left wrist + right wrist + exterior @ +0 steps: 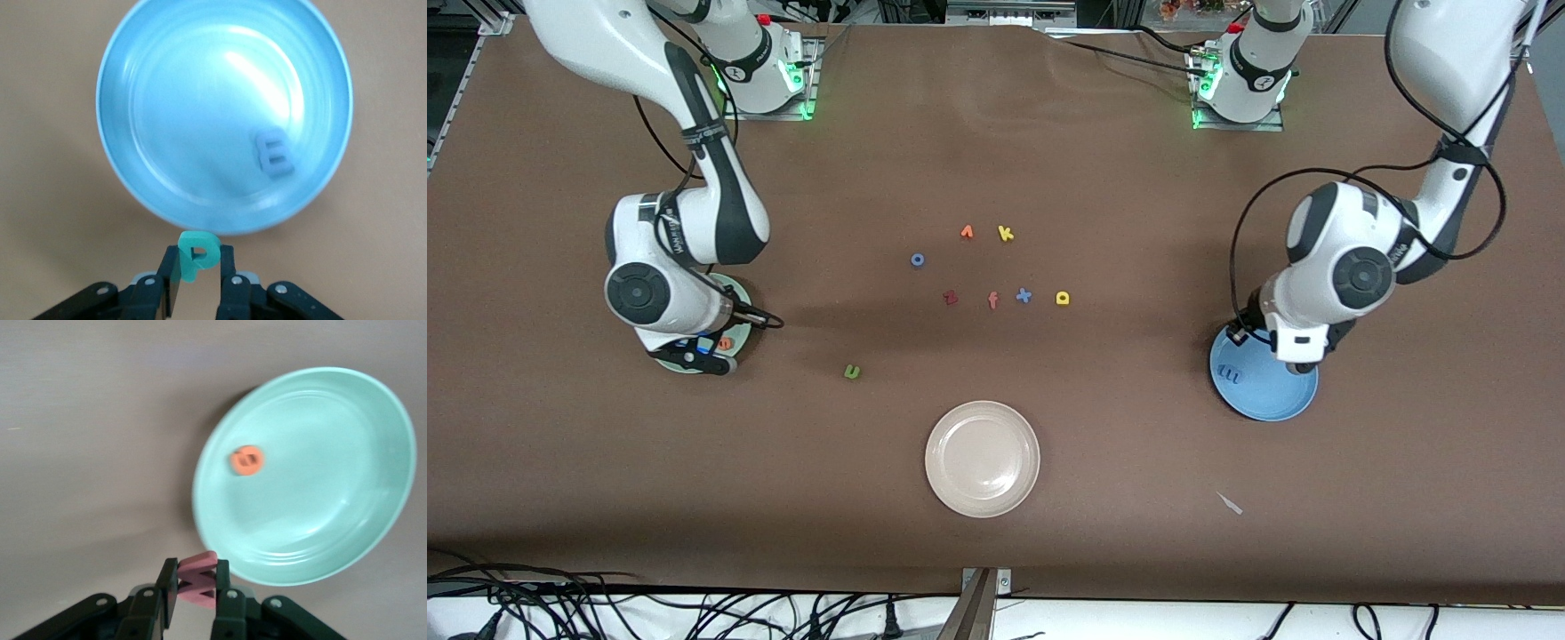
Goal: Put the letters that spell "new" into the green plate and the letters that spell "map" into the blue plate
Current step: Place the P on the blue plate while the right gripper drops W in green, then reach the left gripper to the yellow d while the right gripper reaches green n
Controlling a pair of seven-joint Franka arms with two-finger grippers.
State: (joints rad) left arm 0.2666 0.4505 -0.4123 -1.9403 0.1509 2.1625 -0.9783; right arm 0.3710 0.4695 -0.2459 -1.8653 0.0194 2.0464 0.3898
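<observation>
Here, left gripper [199, 283]: clamps teal p [197, 254], by blue plate [133, 193] rim at 6 o'clock.
Right gripper [197, 600]: pinches salmon-red w [198, 581], visible only in wrist view, beside green plate [360, 540].

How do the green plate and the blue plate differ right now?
The round pale mint-green plate holds one orange foam letter; the round medium-blue plate holds one blue foam letter. The green plate sits at the right arm's end of the table, the blue at the left arm's end. Shared: each has a hand over it, shut on another letter, the right hand and the left hand.
</observation>
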